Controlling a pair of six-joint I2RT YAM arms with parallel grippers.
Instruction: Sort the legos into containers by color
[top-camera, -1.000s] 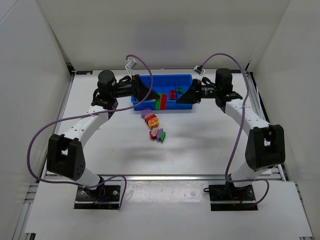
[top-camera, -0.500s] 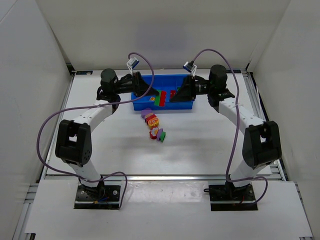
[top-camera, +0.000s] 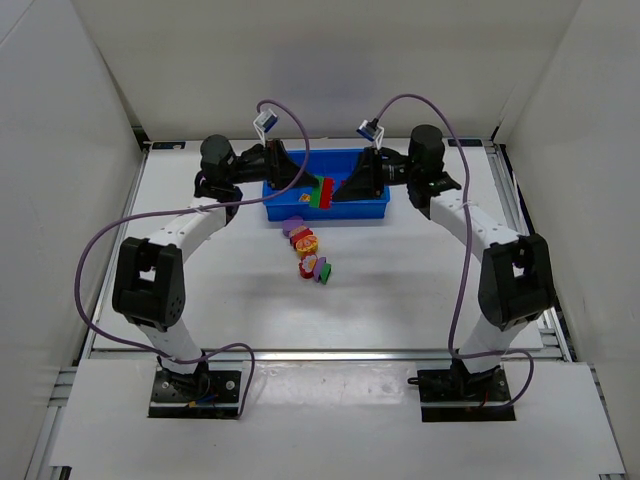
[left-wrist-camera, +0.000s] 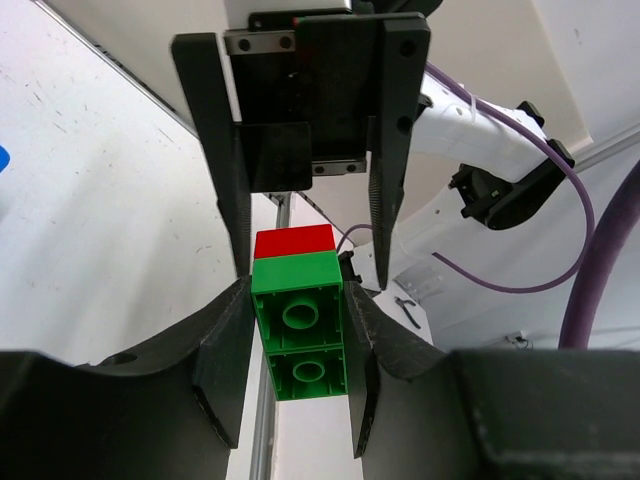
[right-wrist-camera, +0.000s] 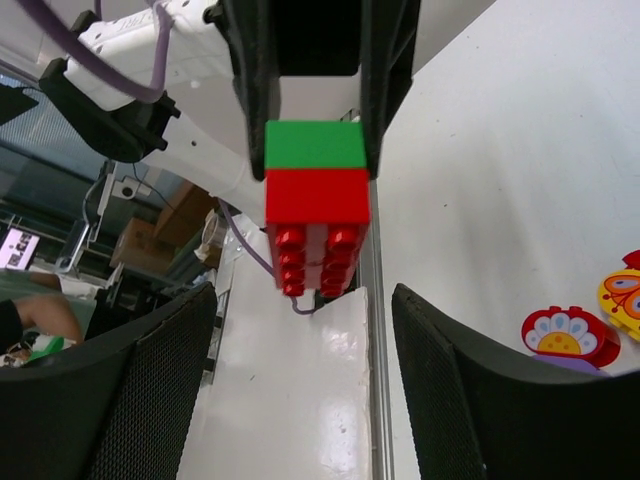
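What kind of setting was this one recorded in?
Most likely a robotics lab test cell: a white table boxed in by white panels, a left arm and a right arm bolted at its near edge, and a metal frame rail. The right wrist view glimpses a cluttered workroom beyond.

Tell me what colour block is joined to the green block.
Red plastic block; right wrist view shows it best.

The top external camera looks down from above and behind the arm bases (top-camera: 195, 385), far enough off to take in the whole table (top-camera: 400, 290). The left wrist camera sits close behind the left gripper (left-wrist-camera: 297, 290) and faces right. The right wrist camera sits close behind the right gripper (right-wrist-camera: 303, 295) and faces left. All three views share the green-and-red lego stack (top-camera: 322, 192) at the far side.
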